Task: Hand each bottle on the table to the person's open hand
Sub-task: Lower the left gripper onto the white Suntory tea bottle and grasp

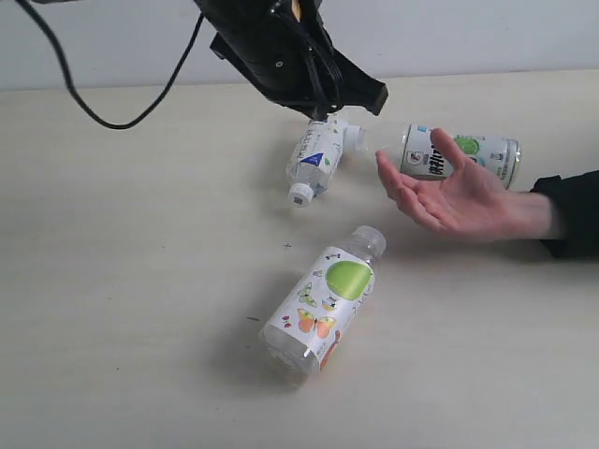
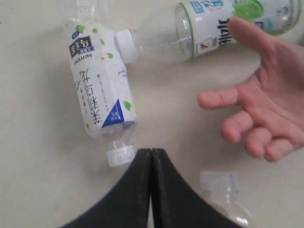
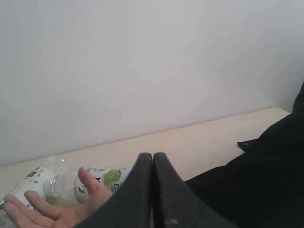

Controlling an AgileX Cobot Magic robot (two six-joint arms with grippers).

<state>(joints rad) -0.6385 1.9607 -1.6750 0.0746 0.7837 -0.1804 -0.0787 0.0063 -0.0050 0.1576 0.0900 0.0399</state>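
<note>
Three bottles lie on their sides on the table [image 1: 112, 281]. A white-labelled bottle with a blue triangle [image 1: 314, 159] [image 2: 99, 90] lies under my left arm [image 1: 281, 47]. A green-and-white labelled bottle [image 1: 468, 154] [image 2: 213, 23] [image 3: 102, 178] lies just behind the person's open hand [image 1: 449, 192] [image 2: 266, 109] [image 3: 52, 209], which is palm up and empty. A bottle with a butterfly label and a green circle [image 1: 323, 304] [image 2: 221, 190] lies nearer the front. My left gripper [image 2: 151, 151] hovers shut and empty by the white bottle's cap. My right gripper [image 3: 153, 155] is shut and empty, raised at the person's side.
A black cable [image 1: 94, 112] loops over the back left of the table. The person's dark sleeve [image 1: 571, 210] [image 3: 266, 180] comes in from the right edge. A plain white wall [image 3: 142, 71] stands behind the table.
</note>
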